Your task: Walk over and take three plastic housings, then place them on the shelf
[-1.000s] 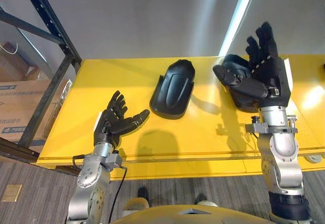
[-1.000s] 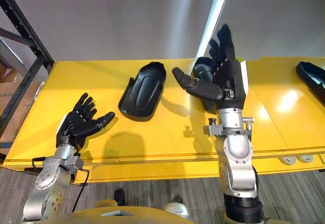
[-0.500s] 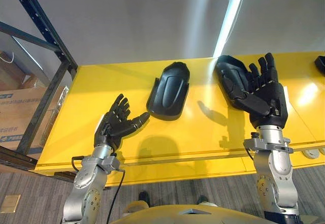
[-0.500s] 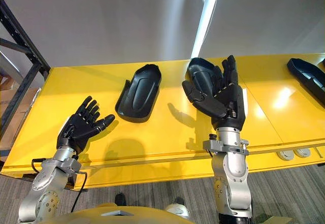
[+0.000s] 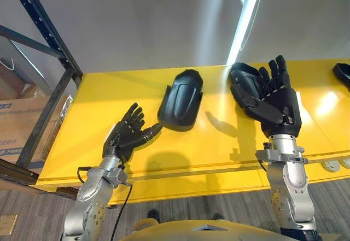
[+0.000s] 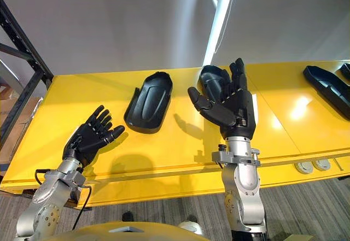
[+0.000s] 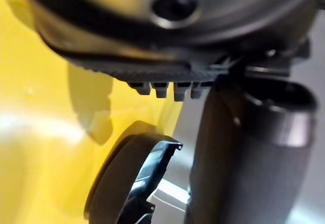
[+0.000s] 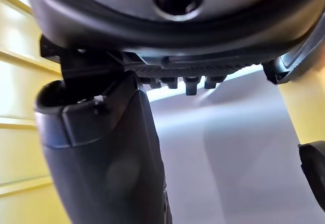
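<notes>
Right hand point(image 5: 275, 101) has dropped lower, fingers spread, over the yellow shelf point(image 5: 98, 104); left hand point(image 5: 129, 133) spread too, at its front edge. Farther back on it: middle housing point(image 5: 181, 100), second housing point(image 5: 243, 77) just behind the right hand, third housing point(image 6: 328, 88) toward its right end.

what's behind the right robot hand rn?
A black plastic housing lying on the yellow table. Its far end shows past the open right robot hand; palm and fingers cover the near part, so contact can't be judged.
</notes>
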You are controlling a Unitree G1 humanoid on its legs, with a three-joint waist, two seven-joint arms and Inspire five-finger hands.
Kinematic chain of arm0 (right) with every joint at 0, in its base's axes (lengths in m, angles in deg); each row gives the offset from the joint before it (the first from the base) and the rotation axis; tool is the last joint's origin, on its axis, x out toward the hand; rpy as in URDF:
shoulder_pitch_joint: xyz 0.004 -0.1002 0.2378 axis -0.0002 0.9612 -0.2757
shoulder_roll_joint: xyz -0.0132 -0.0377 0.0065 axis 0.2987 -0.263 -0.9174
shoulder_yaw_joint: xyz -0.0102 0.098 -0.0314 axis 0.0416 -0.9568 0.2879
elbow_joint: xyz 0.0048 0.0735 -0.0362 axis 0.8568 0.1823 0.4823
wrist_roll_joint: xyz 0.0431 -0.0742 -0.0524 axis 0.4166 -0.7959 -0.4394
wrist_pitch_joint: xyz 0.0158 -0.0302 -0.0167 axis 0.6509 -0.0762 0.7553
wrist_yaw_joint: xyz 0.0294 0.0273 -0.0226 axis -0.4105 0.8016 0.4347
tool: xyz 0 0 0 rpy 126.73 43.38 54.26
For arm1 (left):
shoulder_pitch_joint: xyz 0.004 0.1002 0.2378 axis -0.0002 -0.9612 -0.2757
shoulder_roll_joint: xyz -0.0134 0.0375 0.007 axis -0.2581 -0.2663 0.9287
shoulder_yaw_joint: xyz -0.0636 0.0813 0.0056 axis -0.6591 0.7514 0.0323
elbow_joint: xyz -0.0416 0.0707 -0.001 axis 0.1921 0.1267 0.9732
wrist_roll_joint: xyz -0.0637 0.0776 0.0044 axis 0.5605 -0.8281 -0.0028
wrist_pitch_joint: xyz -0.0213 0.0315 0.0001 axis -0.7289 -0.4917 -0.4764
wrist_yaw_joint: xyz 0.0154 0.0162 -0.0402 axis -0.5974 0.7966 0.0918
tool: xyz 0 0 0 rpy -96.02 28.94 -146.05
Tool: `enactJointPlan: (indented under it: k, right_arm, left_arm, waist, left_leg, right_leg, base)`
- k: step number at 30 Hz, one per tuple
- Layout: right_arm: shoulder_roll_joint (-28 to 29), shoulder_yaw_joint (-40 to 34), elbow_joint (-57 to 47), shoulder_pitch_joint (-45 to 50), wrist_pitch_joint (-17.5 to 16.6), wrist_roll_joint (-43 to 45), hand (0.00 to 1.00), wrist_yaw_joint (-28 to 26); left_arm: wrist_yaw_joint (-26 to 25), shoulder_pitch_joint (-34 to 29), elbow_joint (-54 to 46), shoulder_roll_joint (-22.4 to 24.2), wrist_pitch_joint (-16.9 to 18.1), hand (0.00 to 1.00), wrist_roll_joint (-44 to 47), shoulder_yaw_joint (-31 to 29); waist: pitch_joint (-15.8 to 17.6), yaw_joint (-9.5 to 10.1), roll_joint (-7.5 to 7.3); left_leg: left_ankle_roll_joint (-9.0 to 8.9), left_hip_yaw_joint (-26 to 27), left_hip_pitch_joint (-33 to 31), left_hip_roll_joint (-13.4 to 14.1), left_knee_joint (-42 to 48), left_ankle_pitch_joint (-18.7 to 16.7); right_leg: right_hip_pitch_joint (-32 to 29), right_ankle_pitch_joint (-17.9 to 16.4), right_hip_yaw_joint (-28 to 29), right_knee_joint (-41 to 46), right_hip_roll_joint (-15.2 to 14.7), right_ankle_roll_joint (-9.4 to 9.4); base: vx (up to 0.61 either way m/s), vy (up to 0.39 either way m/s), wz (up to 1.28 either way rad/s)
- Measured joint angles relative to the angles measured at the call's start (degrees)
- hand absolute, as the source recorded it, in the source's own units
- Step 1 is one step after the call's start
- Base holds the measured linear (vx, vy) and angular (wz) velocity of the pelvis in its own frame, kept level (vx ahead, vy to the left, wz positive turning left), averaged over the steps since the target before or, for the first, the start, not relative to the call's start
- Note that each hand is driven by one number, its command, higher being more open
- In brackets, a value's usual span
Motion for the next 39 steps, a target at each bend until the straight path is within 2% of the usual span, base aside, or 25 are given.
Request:
enactJointPlan:
  k: [10,22,28,34,38,39]
  right_arm:
    - [0.00,1.09,0.00,-0.45,0.00,0.00,1.00,0.01]
    - [0.00,2.37,0.02,-0.47,0.01,-0.01,1.00,0.00]
    - [0.00,3.56,1.00,-0.51,0.01,-0.02,1.00,-0.08]
    - [0.00,3.77,2.92,-0.40,0.04,-0.03,1.00,-0.06]
    - [0.00,3.79,2.92,-0.38,0.06,-0.21,1.00,-0.21]
    - [0.00,3.79,2.92,-0.30,0.07,-0.45,1.00,-0.34]
  left_arm:
    - [1.06,0.47,1.67,-0.13,-0.14,1.00,5.05,1.91]
    - [5.63,1.93,2.35,-0.44,-4.82,1.00,10.37,9.92]
    - [9.32,2.06,2.36,-0.02,-7.51,1.00,11.45,14.24]
    - [6.88,2.56,2.36,0.92,-7.13,1.00,11.07,15.09]
    - [-0.36,2.60,2.24,2.69,-1.91,1.00,6.21,14.58]
    - [-3.79,2.58,1.97,3.09,0.88,1.00,1.85,14.26]
  waist:
    - [-0.75,-0.06,-0.90]
    - [-0.91,-0.41,-1.18]
    - [-0.92,-1.58,-1.18]
    - [-1.12,-2.01,-0.91]
    - [-1.20,-1.95,-0.79]
    - [-1.21,-1.97,-0.78]
  left_leg:
    - [0.00,0.15,-0.03,-0.01,0.00,-0.03]
    - [0.02,0.54,0.05,0.00,0.00,-0.11]
    - [0.09,0.79,0.07,0.02,0.00,-0.07]
    - [0.09,1.34,0.13,0.03,-0.01,-0.06]
    - [0.12,1.33,0.23,0.01,0.00,-0.04]
    - [0.11,1.33,0.27,0.01,-0.01,-0.04]
  right_leg:
    - [-0.13,0.02,0.08,0.01,-0.02,0.03]
    - [-0.33,0.05,0.30,0.02,-0.02,0.06]
    - [-0.52,0.06,0.54,0.03,0.07,0.05]
    - [-0.91,0.07,1.31,0.12,0.25,0.03]
    - [-0.89,0.07,1.36,0.24,0.25,0.01]
    - [-0.88,0.05,1.36,0.31,0.25,-0.02]
  base:
    - [0.00,0.000,0.00]
    - [0.00,0.000,0.00]
    - [0.00,0.000,-0.01]
    - [0.00,0.001,-0.05]
    - [0.00,0.000,0.00]
    - [0.00,0.000,0.00]
